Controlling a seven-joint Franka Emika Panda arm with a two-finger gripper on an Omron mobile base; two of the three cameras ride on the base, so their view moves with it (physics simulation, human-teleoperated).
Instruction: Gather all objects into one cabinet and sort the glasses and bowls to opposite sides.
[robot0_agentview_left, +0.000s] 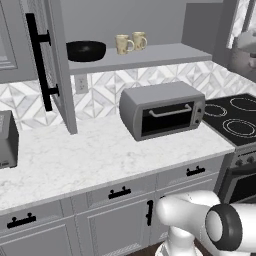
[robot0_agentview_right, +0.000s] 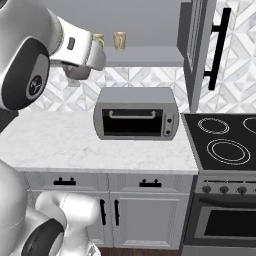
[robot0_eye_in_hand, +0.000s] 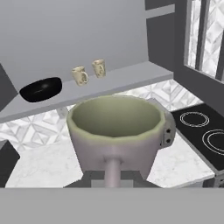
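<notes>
Grey-taupe mug (robot0_eye_in_hand: 114, 135), upright and gripped by its handle in the closed hand (robot0_agentview_right: 75, 75), hangs above the tabletop (robot0_agentview_left: 100, 155) mid-carry toward the cabinet shelf (robot0_agentview_left: 150, 57), where it likely belongs beside the two cream mugs (robot0_agentview_left: 130, 42), apart from the black bowl (robot0_agentview_left: 86, 50).

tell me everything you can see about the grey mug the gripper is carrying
The grey-taupe mug is held upright and open side up, in the air short of the cabinet shelf. It has a lighter, pale greenish rim and inside, looks empty, and its handle points toward the camera. The gripper is shut on that handle. Nothing else touches it.
</notes>
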